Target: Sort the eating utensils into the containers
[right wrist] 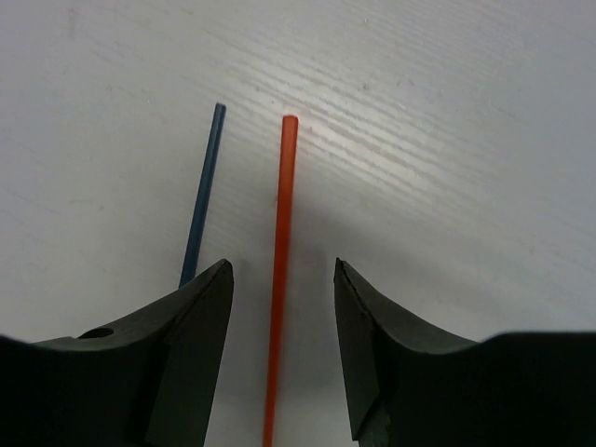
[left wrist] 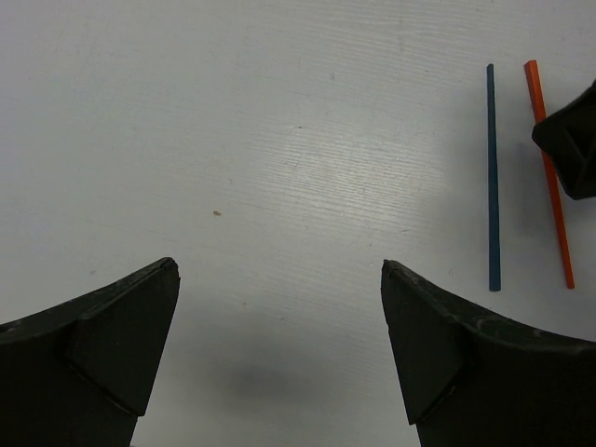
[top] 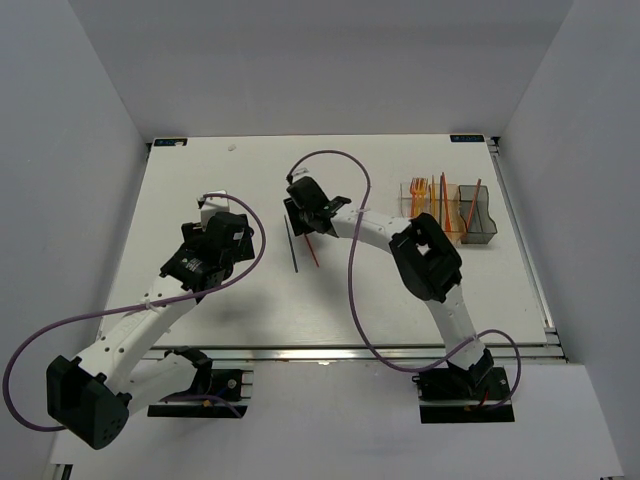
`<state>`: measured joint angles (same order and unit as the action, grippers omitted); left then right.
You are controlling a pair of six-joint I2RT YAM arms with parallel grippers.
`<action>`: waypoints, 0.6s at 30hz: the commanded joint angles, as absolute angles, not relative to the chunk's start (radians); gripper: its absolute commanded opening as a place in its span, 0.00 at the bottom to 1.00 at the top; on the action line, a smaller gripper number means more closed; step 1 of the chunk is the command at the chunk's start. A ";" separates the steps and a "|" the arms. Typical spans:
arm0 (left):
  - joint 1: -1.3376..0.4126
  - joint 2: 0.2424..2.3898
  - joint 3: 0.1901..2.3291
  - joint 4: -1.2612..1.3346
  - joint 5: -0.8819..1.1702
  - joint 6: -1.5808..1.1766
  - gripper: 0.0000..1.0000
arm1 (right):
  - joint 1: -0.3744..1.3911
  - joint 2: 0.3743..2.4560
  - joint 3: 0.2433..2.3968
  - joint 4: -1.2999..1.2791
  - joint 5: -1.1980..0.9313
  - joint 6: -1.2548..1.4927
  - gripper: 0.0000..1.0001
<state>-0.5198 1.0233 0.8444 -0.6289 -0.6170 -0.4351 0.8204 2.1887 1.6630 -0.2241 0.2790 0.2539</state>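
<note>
An orange stick (right wrist: 279, 279) and a dark blue stick (right wrist: 203, 200) lie side by side on the white table; they also show in the top view, orange stick (top: 311, 250) and blue stick (top: 291, 248), and in the left wrist view, orange stick (left wrist: 551, 177) and blue stick (left wrist: 492, 177). My right gripper (right wrist: 282, 270) is open, low over the table, its jaws astride the orange stick without touching it. My left gripper (left wrist: 279, 270) is open and empty over bare table, left of the sticks. Three joined containers (top: 450, 212) at the far right hold several orange and red utensils.
The right gripper's black body (left wrist: 570, 140) shows at the right edge of the left wrist view. Purple cables (top: 350, 250) loop over the table. White walls enclose the table on three sides.
</note>
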 commanded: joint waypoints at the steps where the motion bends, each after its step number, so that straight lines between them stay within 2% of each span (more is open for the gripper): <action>1: -0.515 1.008 0.851 -0.637 -0.627 -0.440 0.98 | 0.815 2.244 1.770 -0.276 0.295 0.244 0.53; 7: -0.515 1.003 0.850 -0.634 -0.617 -0.437 0.98 | 0.815 2.408 1.965 -0.365 0.301 0.219 0.49; 8: -0.515 1.002 0.848 -0.634 -0.615 -0.437 0.98 | 0.815 2.425 1.986 -0.380 0.304 0.218 0.46; 10: -0.515 0.997 0.850 -0.634 -0.615 -0.437 0.98 | 0.815 2.453 2.034 -0.408 0.313 0.216 0.39; 11: -0.515 0.996 0.848 -0.632 -0.615 -0.437 0.98 | 0.815 2.460 2.033 -0.419 0.316 0.218 0.30; 13: -0.517 0.993 0.848 -0.634 -0.612 -0.436 0.98 | 0.815 2.441 1.990 -0.414 0.314 0.232 0.23; 14: -0.515 0.992 0.850 -0.632 -0.612 -0.436 0.98 | 0.815 2.427 1.970 -0.402 0.314 0.238 0.02; 18: -0.515 0.994 0.848 -0.630 -0.609 -0.434 0.98 | 0.812 2.356 1.875 -0.365 0.311 0.253 0.00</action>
